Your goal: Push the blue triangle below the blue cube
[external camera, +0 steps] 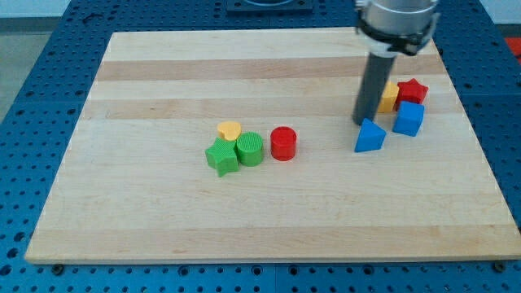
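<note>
My tip [360,122], holding nothing, rests just up-left of the blue triangle [369,137] on the wooden board [244,212], beside the blue cube [409,119].

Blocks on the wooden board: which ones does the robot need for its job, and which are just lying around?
Needed for the job:
- small blue triangle block, just below my tip
- small blue cube block, to its right

Just lying about:
- red star block
- yellow block, partly hidden
- red cylinder block
- green cylinder block
- green star block
- yellow heart block
</note>
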